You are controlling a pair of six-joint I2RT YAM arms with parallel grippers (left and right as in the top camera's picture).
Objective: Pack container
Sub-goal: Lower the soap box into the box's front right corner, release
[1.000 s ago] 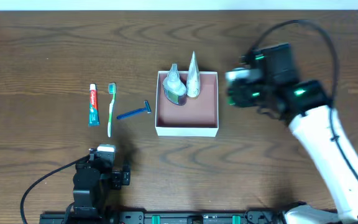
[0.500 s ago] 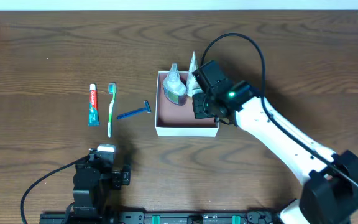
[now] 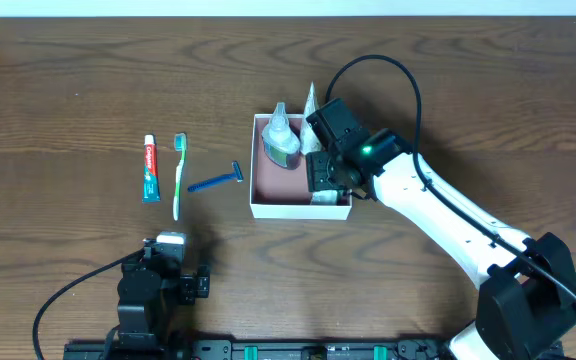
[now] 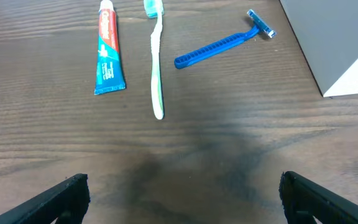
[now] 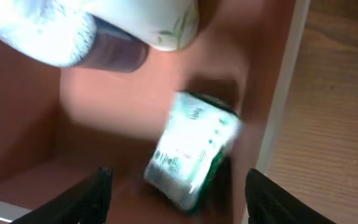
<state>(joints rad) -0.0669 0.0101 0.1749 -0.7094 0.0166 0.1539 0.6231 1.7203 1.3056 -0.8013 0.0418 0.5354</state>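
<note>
Overhead: right end effector (image 3: pixel 320 178) over container (image 3: pixel 298 210), beside right wall

On the bench (image 3: pixel 68 90), toothpaste (image 3: pixel 150 170) lies left of toothbrush (image 3: pixel 178 175); razor (image 3: pixel 216 181) between toothbrush and container (image 3: pixel 298 210); inside it, bottle (image 3: pixel 280 137) far-left, packet (image 5: pixel 191 149) by the right wall.

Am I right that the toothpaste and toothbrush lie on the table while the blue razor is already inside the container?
Not quite: the blue razor lies on the table, between the toothbrush and the container, outside it, as the overhead view shows. The toothpaste and toothbrush do lie on the table.
</note>
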